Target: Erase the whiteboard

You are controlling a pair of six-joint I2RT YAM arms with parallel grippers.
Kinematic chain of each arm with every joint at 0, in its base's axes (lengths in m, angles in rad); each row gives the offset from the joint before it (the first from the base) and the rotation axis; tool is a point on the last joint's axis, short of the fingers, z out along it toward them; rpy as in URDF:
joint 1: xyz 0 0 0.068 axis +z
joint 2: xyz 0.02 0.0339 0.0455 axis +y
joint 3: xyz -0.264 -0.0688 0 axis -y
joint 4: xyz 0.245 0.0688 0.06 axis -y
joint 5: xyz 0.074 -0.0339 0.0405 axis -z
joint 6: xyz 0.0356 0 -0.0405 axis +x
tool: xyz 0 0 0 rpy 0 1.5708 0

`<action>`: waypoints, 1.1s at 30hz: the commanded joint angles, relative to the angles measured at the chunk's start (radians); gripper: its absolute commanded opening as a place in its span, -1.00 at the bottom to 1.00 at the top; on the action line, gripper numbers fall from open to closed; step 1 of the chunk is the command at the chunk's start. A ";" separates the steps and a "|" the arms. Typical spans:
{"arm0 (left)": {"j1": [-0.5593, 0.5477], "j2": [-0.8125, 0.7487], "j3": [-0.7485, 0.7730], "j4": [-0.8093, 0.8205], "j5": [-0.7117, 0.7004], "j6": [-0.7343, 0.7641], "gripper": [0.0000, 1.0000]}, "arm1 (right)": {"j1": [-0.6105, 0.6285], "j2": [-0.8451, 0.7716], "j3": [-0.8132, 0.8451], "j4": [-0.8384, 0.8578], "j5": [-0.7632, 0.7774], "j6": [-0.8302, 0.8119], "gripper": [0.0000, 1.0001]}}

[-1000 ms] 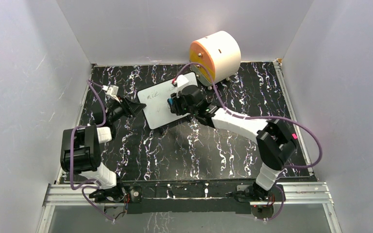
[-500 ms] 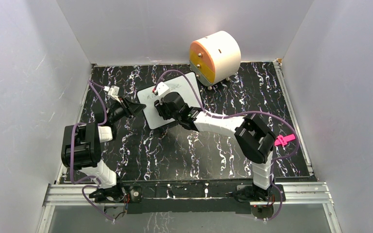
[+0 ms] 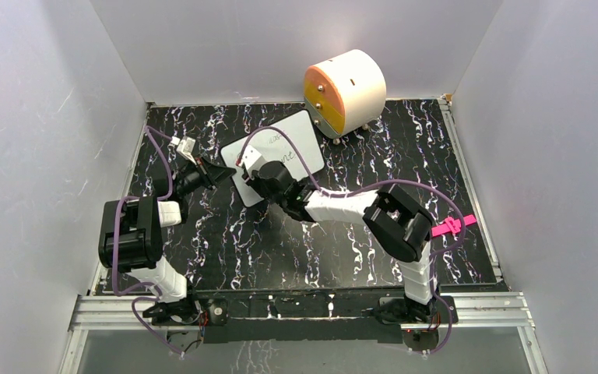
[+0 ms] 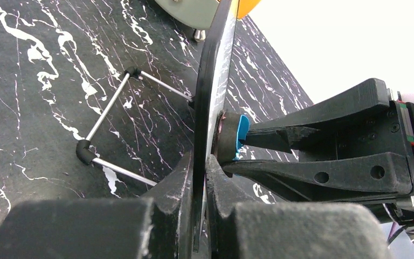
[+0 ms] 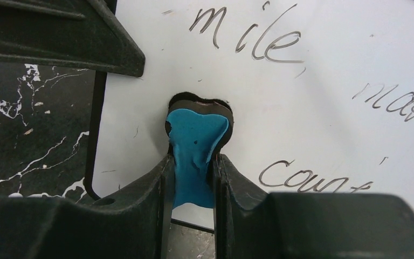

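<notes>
Wiping step of the erasing task, in progress. The whiteboard (image 3: 300, 139) lies on the far half of the table, its near-left edge clamped between the closed fingers of the left gripper (image 4: 199, 167), which steadies it from that side. The right gripper (image 5: 193, 174) is closed on a small blue eraser (image 5: 197, 132) whose dark pad is pressed flat against the board face, close to the clamped edge. In the right wrist view the words "mile" (image 5: 248, 38) above the eraser, "count" (image 5: 307, 175) beside it and a third word toward the far edge are unwiped, so most of the job appears to lie ahead. The next move probably calls for sweeping the pad across the face, away from the clamped edge and over each word, with pressure kept even; the left grip must hold, since the board rests on a thin wire stand (image 4: 110, 116) and could slide or tip under a sideways push. The table (image 3: 319, 241) under the board is black with white marbled veining and looks smooth and hard. A round cream-and-orange drawer unit (image 3: 346, 87) stands just beyond the board's far corner. Plain pale walls (image 3: 47, 117) close in the board's surroundings on three sides.
</notes>
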 commanded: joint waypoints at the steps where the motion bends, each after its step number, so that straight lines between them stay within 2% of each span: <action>1: -0.005 -0.031 0.017 -0.054 -0.012 0.057 -1.00 | 0.006 0.020 -0.066 0.108 -0.011 -0.061 -0.68; 9: -0.005 -0.033 0.025 -0.070 0.007 0.084 -1.00 | -0.031 -0.028 -0.146 0.169 -0.024 -0.083 -0.70; 16: -0.005 -0.047 0.036 -0.113 0.018 0.114 -1.00 | -0.093 -0.062 -0.102 0.173 -0.069 -0.057 -0.70; 24: -0.011 -0.046 0.033 -0.119 0.017 0.119 -1.00 | -0.053 -0.028 -0.014 0.142 -0.108 -0.069 -0.68; 33: -0.017 -0.044 0.037 -0.137 0.014 0.127 -1.00 | -0.008 -0.003 -0.085 0.156 -0.196 -0.047 -0.68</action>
